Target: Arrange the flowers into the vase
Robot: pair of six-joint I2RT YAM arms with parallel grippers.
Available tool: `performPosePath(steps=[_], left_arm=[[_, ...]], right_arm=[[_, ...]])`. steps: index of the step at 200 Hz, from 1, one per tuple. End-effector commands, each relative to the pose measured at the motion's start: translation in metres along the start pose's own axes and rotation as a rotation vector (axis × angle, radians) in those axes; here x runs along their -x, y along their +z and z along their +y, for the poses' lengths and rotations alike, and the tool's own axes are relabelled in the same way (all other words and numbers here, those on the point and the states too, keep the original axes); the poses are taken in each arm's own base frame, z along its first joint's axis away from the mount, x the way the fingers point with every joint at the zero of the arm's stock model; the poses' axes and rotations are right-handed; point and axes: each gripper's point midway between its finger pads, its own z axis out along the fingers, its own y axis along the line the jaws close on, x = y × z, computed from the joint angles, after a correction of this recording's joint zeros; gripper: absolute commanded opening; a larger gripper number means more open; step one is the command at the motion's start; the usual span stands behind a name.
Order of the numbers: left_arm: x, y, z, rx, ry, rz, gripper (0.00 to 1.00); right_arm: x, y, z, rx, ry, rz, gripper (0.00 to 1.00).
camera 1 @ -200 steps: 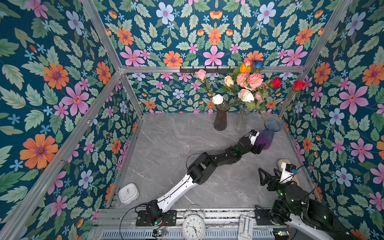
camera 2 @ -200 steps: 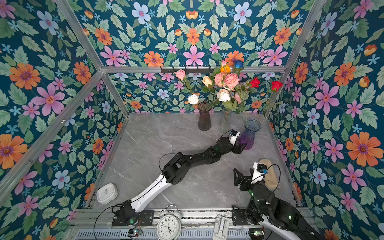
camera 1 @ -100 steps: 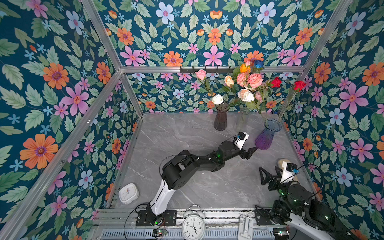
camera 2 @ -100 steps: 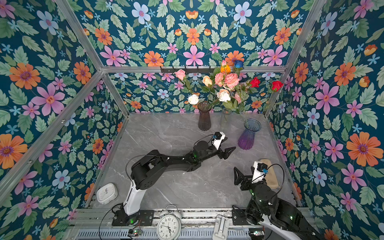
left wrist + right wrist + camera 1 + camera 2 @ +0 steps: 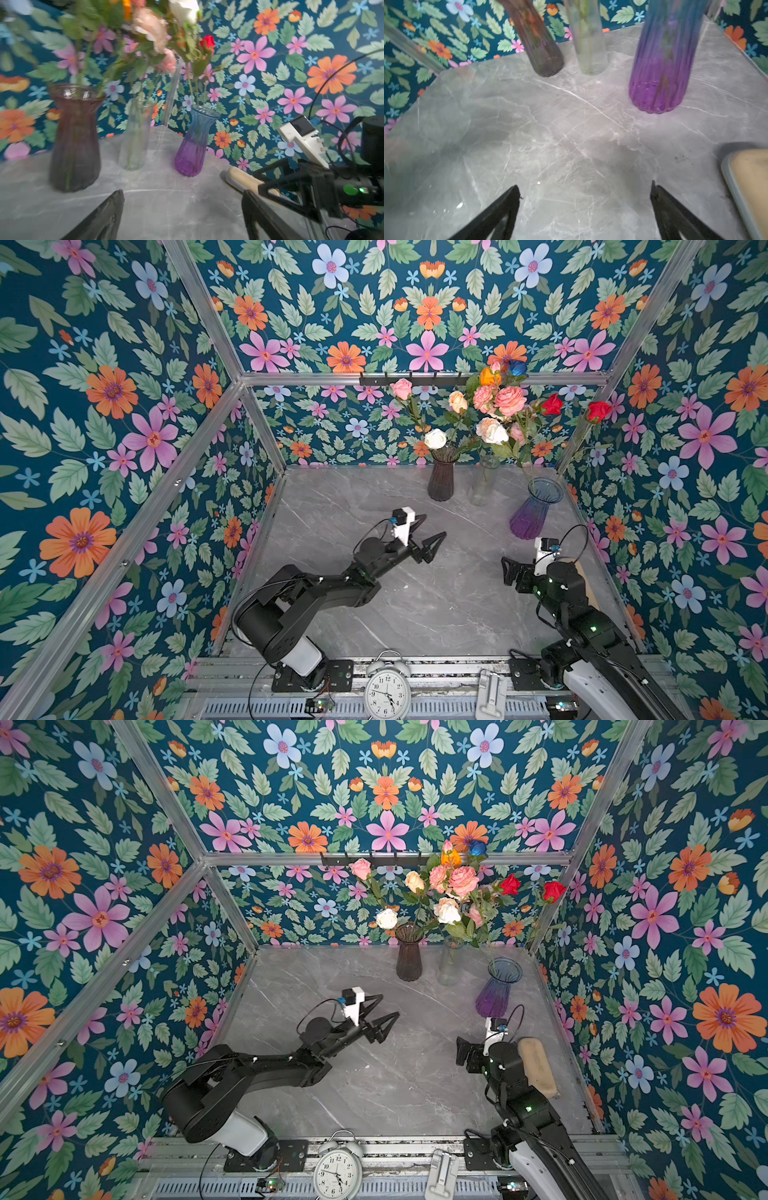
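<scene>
Both wide open and empty, the left gripper (image 5: 434, 526) has backed off the purple vase (image 5: 534, 510) while the right gripper (image 5: 508, 572) moves near it, and all flowers (image 5: 496, 406) stand in it, the dark vase (image 5: 441, 479) and the clear vase (image 5: 482, 485), so arranging looks done.

On the grey marbled worktop (image 5: 436, 614), a dark vase (image 5: 441, 479), a clear vase (image 5: 482, 485) and a purple vase (image 5: 531, 516) are stood near the back, and a tan oblong object (image 5: 536, 1067) is laid by the right edge.
</scene>
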Motion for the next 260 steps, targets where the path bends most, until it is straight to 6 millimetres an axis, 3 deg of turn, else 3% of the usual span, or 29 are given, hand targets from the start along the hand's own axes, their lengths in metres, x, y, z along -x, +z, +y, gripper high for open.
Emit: performPosePath(steps=[1,30,53,74,95,126,147,175,260], left_arm=[[0.039,-0.031,-0.009,-0.031,-0.011,-0.138,0.91],[0.036,-0.055,0.017,0.196,0.137,-0.012,0.92],[0.049,-0.093,0.05,0.461,0.229,-0.021,0.95],[0.058,-0.123,0.064,0.602,0.283,-0.061,0.99],[0.056,-0.138,0.072,0.674,0.307,-0.056,0.99],[0.05,-0.15,0.076,0.697,0.292,-0.072,0.99],[0.047,-0.151,0.073,0.676,0.28,-0.078,0.98],[0.042,-0.154,0.072,0.667,0.265,-0.066,0.97],[0.032,-0.167,0.069,0.651,0.233,-0.071,0.97]], right_arm=[[0.014,0.005,0.004,0.059,-0.007,-0.066,0.99],[0.019,0.009,-0.017,-0.058,-0.048,-0.129,0.99],[0.028,0.012,-0.025,-0.101,-0.106,-0.218,0.97],[0.031,0.016,-0.034,-0.151,-0.147,-0.28,0.96],[0.034,0.021,-0.043,-0.206,-0.137,-0.292,0.97],[0.037,0.027,-0.074,-0.391,-0.047,-0.267,0.99],[0.038,0.042,-0.077,-0.335,0.015,-0.236,0.99],[0.049,0.053,-0.097,-0.302,0.115,-0.215,0.99],[0.079,0.098,-0.104,-0.281,0.056,-0.148,0.99]])
